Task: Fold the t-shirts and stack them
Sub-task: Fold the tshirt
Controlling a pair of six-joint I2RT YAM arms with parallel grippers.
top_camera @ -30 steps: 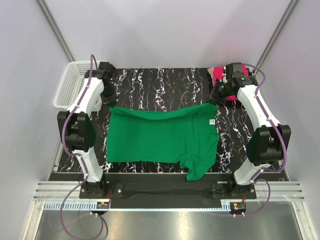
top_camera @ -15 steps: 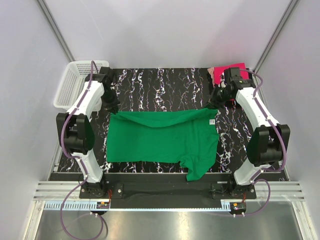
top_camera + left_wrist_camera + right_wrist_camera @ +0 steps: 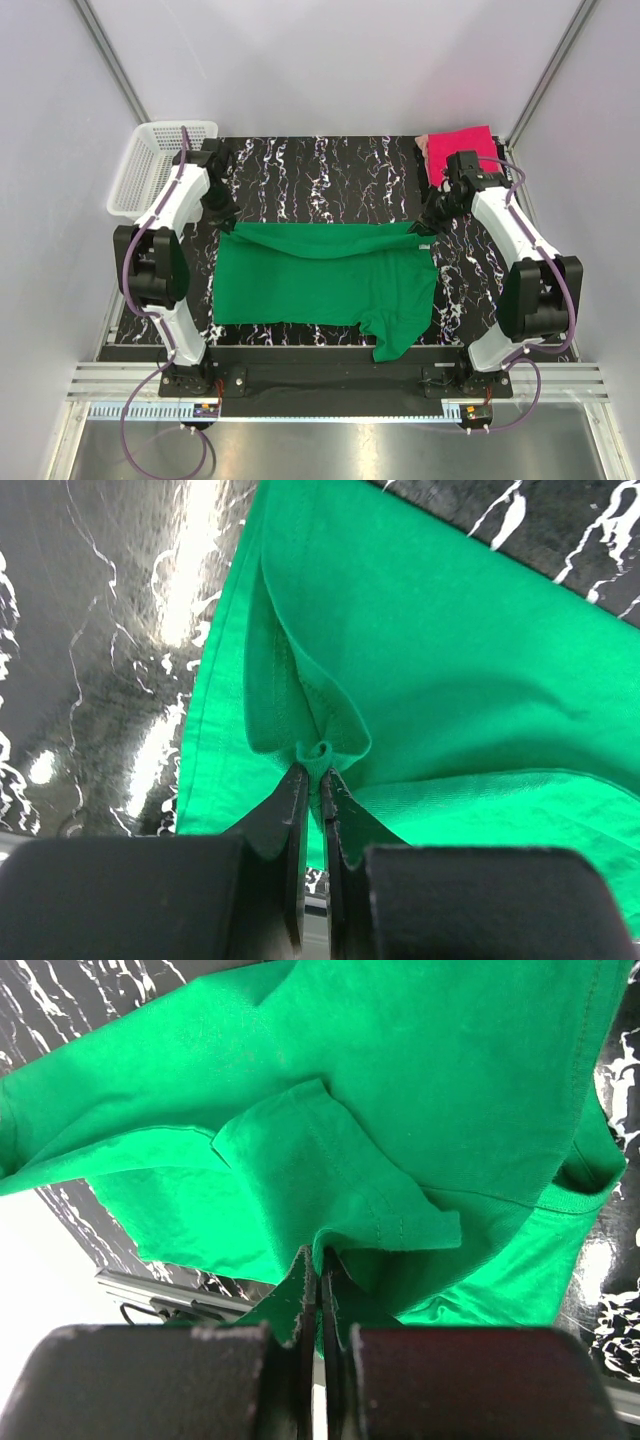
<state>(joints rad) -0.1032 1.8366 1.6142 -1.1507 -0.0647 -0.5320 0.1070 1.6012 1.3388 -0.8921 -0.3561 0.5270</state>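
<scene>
The left tool and right tool each pinch the far edge of the green t-shirt, which spreads on the worktop nearside and left of the pink t-shirt. Such thin pinches could slip, letting the fold land crooked.

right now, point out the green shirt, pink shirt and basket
green t-shirt (image 3: 320, 285), top view, middle of the body
pink t-shirt (image 3: 462, 140), top view, bare far part
white basket (image 3: 160, 125), top view, far rim
</scene>
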